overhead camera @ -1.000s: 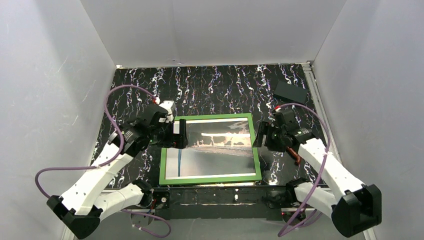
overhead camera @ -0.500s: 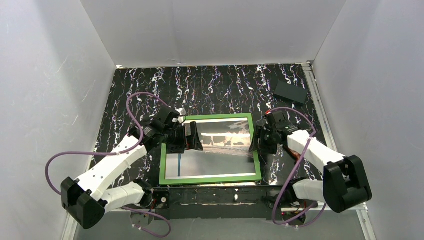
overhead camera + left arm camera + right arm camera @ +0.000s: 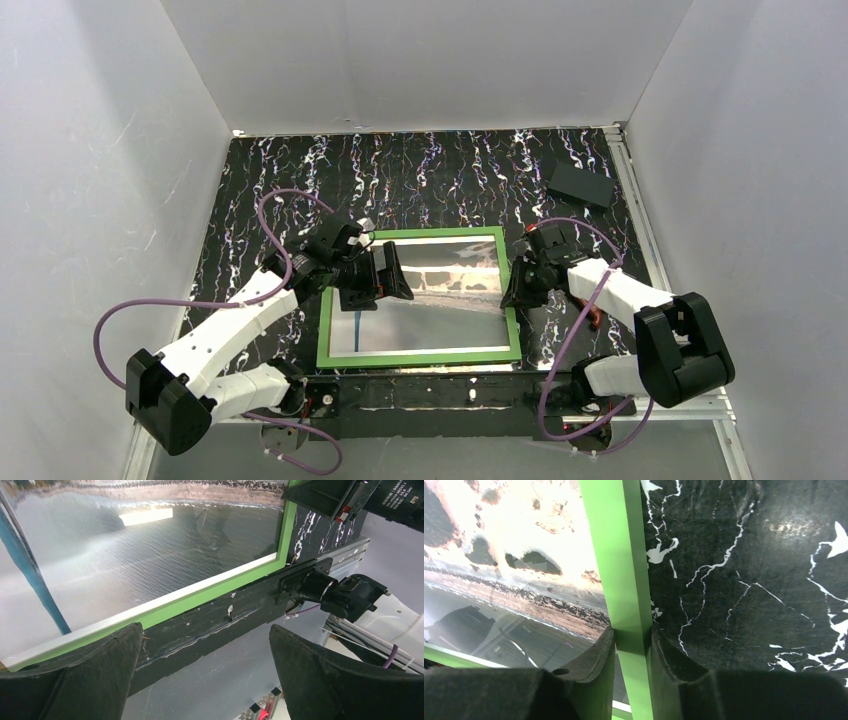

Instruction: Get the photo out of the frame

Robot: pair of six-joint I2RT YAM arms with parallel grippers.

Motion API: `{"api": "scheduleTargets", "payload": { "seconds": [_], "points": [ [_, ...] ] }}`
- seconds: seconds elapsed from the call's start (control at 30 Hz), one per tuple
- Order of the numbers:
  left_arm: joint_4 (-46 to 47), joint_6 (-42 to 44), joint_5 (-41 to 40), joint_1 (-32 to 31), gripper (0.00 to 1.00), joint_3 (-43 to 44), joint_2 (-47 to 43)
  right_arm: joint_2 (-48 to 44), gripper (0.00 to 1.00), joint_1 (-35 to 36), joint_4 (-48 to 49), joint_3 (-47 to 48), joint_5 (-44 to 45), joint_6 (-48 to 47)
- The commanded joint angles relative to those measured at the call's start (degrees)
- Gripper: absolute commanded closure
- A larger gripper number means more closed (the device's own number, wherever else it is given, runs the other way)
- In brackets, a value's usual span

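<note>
Boxed in by white walls (image 3: 100,150), on a black table (image 3: 430,170) veined with white. Leftmost, spread wide and holding nothing, the left gripper (image 3: 386,276), poised over the left part of the photo (image 3: 430,315), with the print's blue stripe just beneath, on the side toward the arm bases. Lying flat directly below it, the frame (image 3: 420,355), photo not yet out, face glossy with glare; hard to tell whether glazing or bare print. Further right, clamped on the frame's right rail, the right gripper (image 3: 631,635), one of its fingers (image 3: 596,655) on the picture side, the other on the table side, both touching green. Probably a securing grip before tipping or steadying the frame: keep the pinch square on the rail, lift slowly, avoid twisting so thin a border, bring the free jaws down only where the print can be reached. Beyond the right gripper, toward the far right corner and well apart, a dark flat block (image 3: 581,184); no obstacle. Looping by both wrists, purple cables (image 3: 290,200); mind snagging on frame corners.
</note>
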Motion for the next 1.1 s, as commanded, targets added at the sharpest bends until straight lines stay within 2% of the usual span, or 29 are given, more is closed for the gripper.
{"api": "scheduleTargets", "payload": {
  "seconds": [0.0,0.13,0.33,0.53,0.73,0.9,1.07],
  "points": [
    [-2.9,-3.2,1.8,-0.1,0.00,-1.4,-0.3,0.2,0.77,0.6,4.2,-1.0,-1.9,1.6],
    [-5.0,-8.2,-1.4,-0.1,0.00,-1.3,-0.8,-0.9,0.99,0.5,4.7,0.3,-3.6,5.4],
    [-8.7,-17.1,-8.2,-0.1,0.00,-2.5,-3.0,0.7,0.99,-2.0,4.3,4.1,-4.5,11.1],
    [-2.2,-23.6,-11.3,-0.1,0.00,-10.1,-7.3,1.1,0.99,-5.1,8.7,5.7,-12.3,17.3],
    [15.0,-27.2,-15.7,-0.1,0.00,-21.0,-9.8,2.1,0.99,-5.2,13.5,6.4,-18.6,23.5],
    [40.4,-33.4,-18.5,-0.1,0.00,-32.1,-7.0,1.2,0.99,-5.2,16.7,4.6,-21.3,26.7],
    [51.8,-32.9,-18.4,-0.1,0.00,-34.0,-1.7,0.4,0.99,-5.1,18.2,3.5,-22.9,28.1]
  ]
}}
